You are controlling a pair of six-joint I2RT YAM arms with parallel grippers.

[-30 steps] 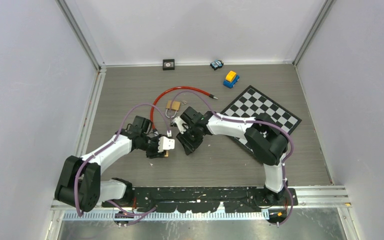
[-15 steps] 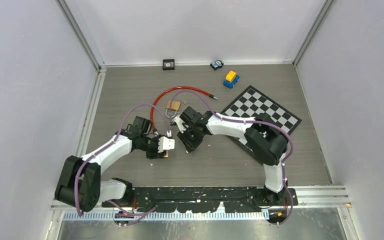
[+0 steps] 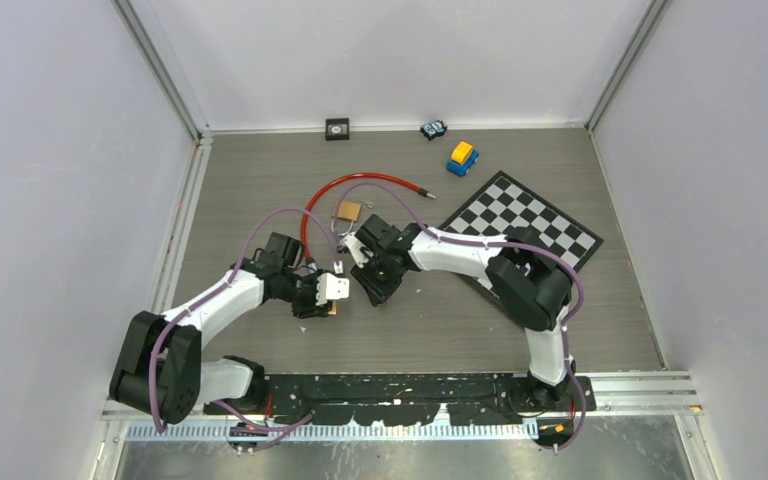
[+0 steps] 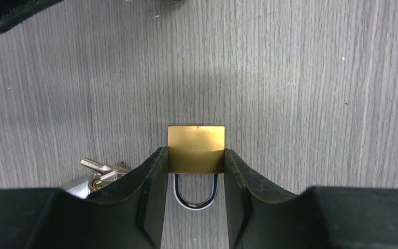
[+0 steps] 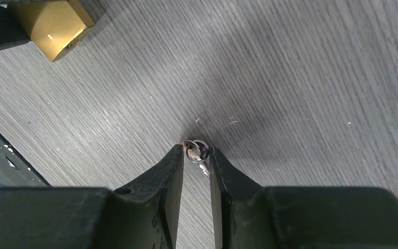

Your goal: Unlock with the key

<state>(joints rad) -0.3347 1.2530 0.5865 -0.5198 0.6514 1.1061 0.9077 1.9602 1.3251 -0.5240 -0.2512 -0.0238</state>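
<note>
The left gripper (image 4: 196, 158) was clamped on the brass padlock (image 4: 196, 148), its 2 fingers pressed against the body's sides and the shackle pointing back toward the wrist, near the middle of the grey worktop (image 4: 300, 78). The right gripper (image 5: 195, 151) was part open around the key (image 5: 198, 154) and its small ring at the fingertips, near the padlock.
</note>
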